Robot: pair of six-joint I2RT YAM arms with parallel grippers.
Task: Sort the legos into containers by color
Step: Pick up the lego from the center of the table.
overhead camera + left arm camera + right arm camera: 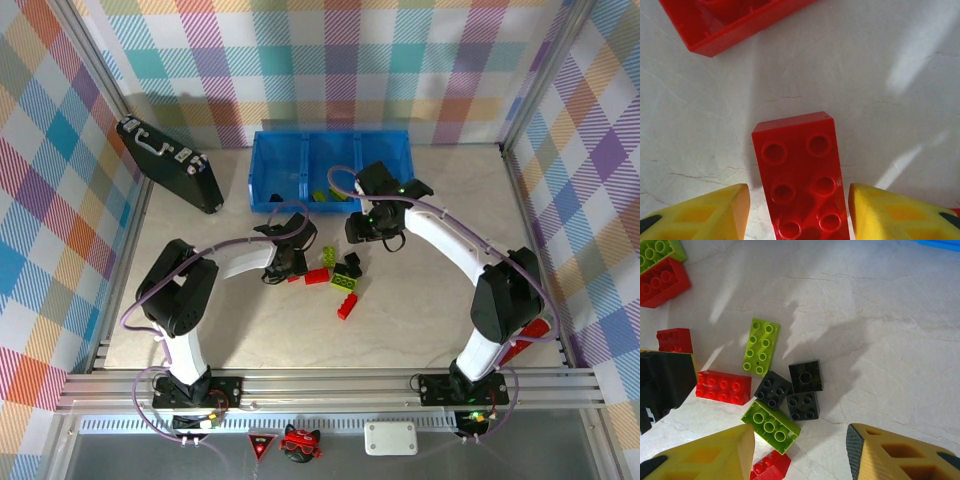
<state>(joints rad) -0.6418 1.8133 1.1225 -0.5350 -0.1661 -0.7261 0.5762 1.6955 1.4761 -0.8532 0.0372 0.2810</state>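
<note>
Here, the left hand gapes around a glossy, studded red brick; right hand spread.

Pale marbled table bears blue containers; scattered legos; black briefcase.

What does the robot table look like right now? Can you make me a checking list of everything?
Surface: pale veined table, no spills seen.
Job's things: red, green and black legos piled mid-table; blue tray at the back holds at least one green lego.
Clutter: black briefcase, back left.
Grippers: left gripper open, a finger on either side of a flat red brick; right gripper open, nothing between its fingers, near the pile.
Cables: a purple cable follows each arm.
Surroundings: checked walls; metal rail at the front.
</note>
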